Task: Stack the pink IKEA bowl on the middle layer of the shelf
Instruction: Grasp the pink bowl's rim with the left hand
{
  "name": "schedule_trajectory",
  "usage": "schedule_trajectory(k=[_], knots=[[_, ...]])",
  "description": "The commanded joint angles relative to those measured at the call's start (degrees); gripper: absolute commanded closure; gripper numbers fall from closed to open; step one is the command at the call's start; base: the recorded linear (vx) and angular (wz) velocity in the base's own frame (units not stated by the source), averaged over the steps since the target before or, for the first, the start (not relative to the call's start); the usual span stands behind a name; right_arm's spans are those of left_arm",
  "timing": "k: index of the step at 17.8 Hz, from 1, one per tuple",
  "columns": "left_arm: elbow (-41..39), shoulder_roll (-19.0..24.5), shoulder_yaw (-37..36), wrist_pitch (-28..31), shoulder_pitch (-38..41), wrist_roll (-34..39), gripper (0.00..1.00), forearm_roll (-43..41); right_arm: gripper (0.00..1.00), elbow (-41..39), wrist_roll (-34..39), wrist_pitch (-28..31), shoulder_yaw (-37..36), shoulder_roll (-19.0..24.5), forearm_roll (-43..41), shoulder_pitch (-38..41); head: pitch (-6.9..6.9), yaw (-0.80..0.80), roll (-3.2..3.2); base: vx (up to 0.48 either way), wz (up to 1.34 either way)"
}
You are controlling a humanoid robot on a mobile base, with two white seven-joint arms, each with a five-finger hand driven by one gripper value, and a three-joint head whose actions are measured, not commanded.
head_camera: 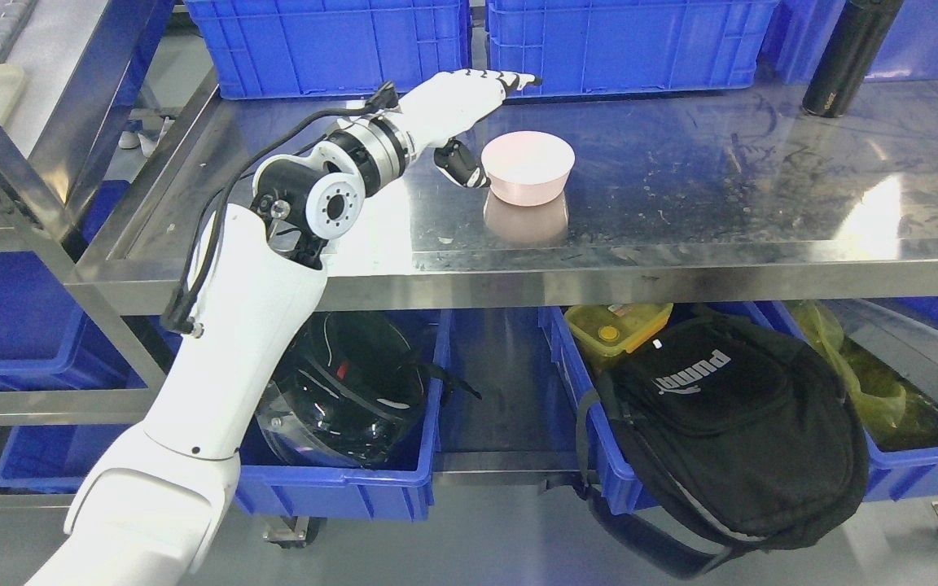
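Observation:
A pink bowl (528, 167) stands upright on the steel middle shelf (681, 220), left of the shelf's middle. My left hand (477, 122) reaches in over the shelf, just left of the bowl. Its fingers (518, 80) are stretched out above and behind the bowl's rim, and its thumb (461, 167) hangs beside the bowl's left wall. The hand is open and holds nothing. I cannot tell whether the thumb touches the bowl. The right arm is not in view.
Blue crates (339, 45) line the back of the shelf. A black bottle (848, 53) stands at the back right. Below, blue bins hold a black helmet (347, 391), a black backpack (729, 423) and a yellow box (615, 321). A steel frame (13, 179) stands at left.

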Motion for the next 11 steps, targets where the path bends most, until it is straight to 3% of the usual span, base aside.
schedule_trajectory(k=[1,4,11], knots=[[11.4,-7.9,-6.4,0.6,-3.9,-3.3,0.10,-6.8,0.00,-1.0,0.0,0.0,0.0,-1.0,0.0,1.2,0.00,0.00,0.00,0.000,0.00],[18.2,-7.9,-6.3,0.2,-4.5,-5.9,0.17,-9.4,0.00,-1.0,0.0,0.0,0.0,-1.0,0.0,1.2,0.00,0.00,0.00,0.000,0.00],[22.6,-7.9,-3.0,0.1,-7.1,-5.4,0.31,-10.0,0.00,-1.0,0.0,0.0,0.0,-1.0,0.0,1.2,0.00,0.00,0.00,0.000,0.00]])
